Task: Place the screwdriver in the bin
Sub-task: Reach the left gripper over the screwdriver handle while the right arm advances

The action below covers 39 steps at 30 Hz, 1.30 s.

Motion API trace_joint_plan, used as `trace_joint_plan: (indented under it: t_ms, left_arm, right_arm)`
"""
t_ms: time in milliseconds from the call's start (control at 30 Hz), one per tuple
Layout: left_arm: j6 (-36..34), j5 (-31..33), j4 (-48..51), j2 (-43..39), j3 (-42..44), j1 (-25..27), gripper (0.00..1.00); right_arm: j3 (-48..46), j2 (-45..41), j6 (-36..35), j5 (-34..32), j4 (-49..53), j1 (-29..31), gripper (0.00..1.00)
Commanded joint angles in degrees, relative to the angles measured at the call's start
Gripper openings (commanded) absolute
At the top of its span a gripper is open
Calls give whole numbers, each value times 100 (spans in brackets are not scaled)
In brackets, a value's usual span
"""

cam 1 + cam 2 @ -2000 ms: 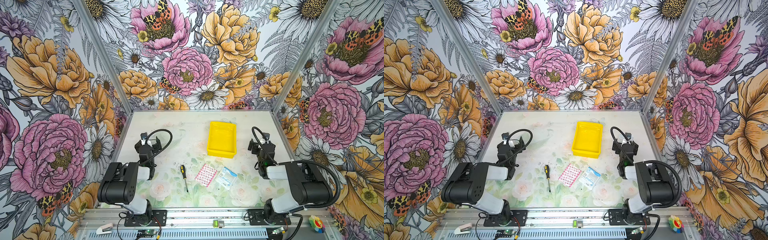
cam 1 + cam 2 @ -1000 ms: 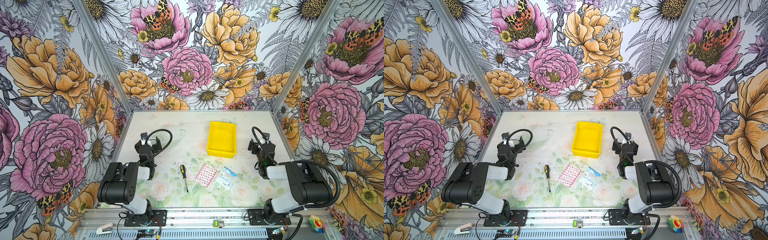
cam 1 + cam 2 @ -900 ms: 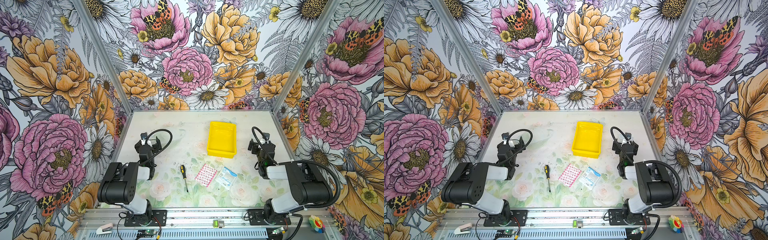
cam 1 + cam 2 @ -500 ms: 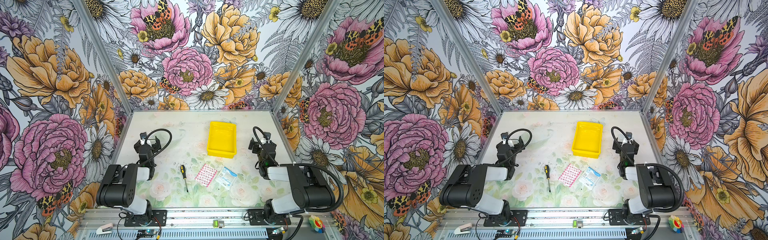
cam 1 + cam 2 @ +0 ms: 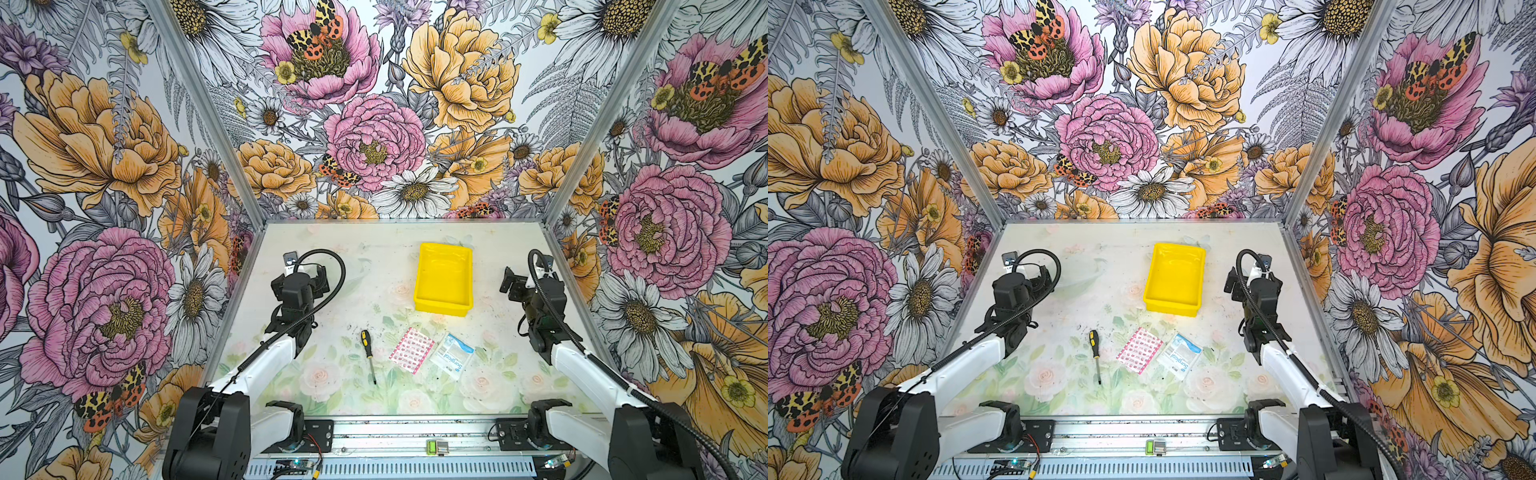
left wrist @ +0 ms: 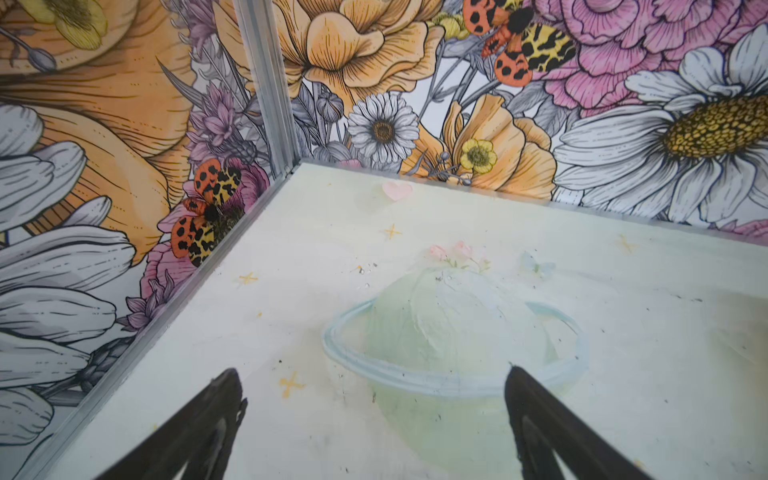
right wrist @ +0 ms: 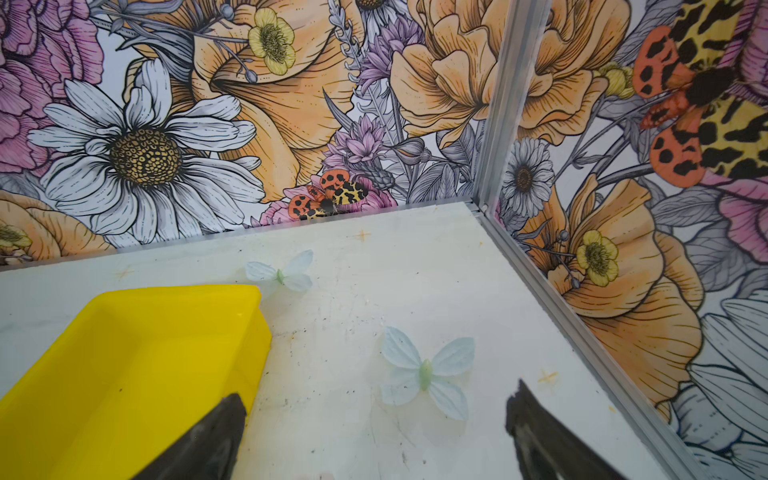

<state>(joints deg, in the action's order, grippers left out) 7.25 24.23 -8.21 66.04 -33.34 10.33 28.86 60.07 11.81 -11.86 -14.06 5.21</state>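
Small slim screwdriver w/ black-and-yellow handle [image 5: 369, 356] lies flat on the pale floral-print worktop [image 5: 353, 266], handle end nearer the bright yellow rectangular plastic bin [image 5: 443, 307], tip away from it. It's outside the bin & apart from it. Near its shaft sits a pink dotted flat packet [image 5: 412, 350], then a white-and-blue flat packet [image 5: 451, 355] (the two touch). L jaws spread wide, nothing btwn them. R jaws also spread & empty, just beside the bin's side wall. Both well apart from the screwdriver.
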Motion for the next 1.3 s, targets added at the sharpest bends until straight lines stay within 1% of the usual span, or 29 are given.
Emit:
trace_joint_plan:
  t_ms: [0,100,200,333,400,433,500,600,733,900,967,1100,1267]
  left_arm:
    - [650,38,1772,-150,-455,22,99]
    - [1081,-364,2236,-262,-653,127,99]
    - [1388,-522,2745,-252,-1007,407,99]
    - [1884,-1013,3389,2,-1454,604,99]
    - [2075,-1183,3806,223,-1724,690,99]
    - [2140,-1436,3997,332,-1859,777,99]
    - [2176,-1543,4287,540,-2057,999,99]
    - [2274,-1524,4692,820,-2303,1260,99]
    - [2684,-1724,4767,949,-2284,1515,99]
    - [3229,-1728,4758,1084,-2169,1911,99]
    - [3401,-1692,4749,1128,-2150,2046,99]
    - [3627,-1605,4749,1243,-2175,2338,99]
    - [3950,-1556,4712,1463,-2126,2525,99]
  right_arm:
    - [483,-300,388,-158,1488,318,99]
    - [899,-329,636,-179,2219,563,100]
    - [1277,-321,722,176,2662,787,100]
    - [1641,-263,478,741,2789,1136,99]
    - [1873,-156,303,827,2983,1344,100]
    - [2003,-80,198,867,3130,1444,99]
    - [2205,44,37,936,3335,1643,100]
    - [2236,92,-115,958,3442,2021,99]
    - [2160,62,-221,889,3454,2630,99]
    - [2024,14,-241,916,3461,3221,100]
    - [1977,29,-331,1000,3454,3385,100]
    - [1974,48,-463,913,3575,3703,100]
    - [1951,50,-614,1145,3582,3899,100]
